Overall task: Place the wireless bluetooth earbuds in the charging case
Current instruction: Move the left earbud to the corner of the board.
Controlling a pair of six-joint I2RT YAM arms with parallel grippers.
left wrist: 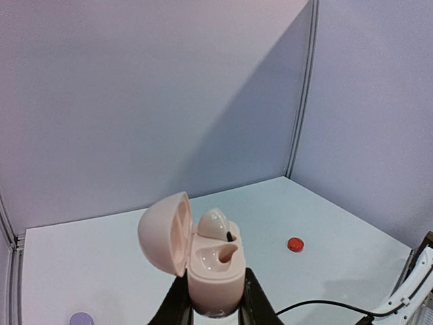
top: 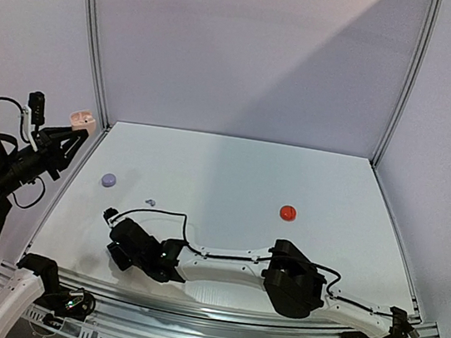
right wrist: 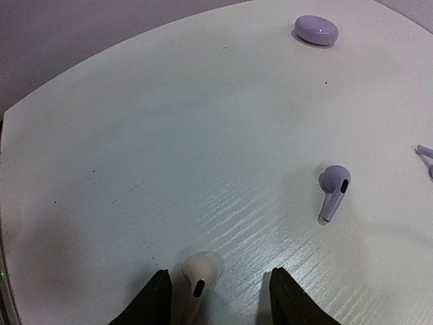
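My left gripper is raised off the table's left edge, shut on an open pinkish-white charging case. One white earbud sits in the case and the other slot is empty. My right gripper is open low over the table, with a white earbud lying between its fingers, close to the left finger. A lilac earbud lies to the right, and another shows at the frame's edge. No red earbuds are in view.
A closed lilac case lies at the table's left. A closed red case lies right of centre. The right arm and its cable stretch along the near edge. Walls enclose the back and sides.
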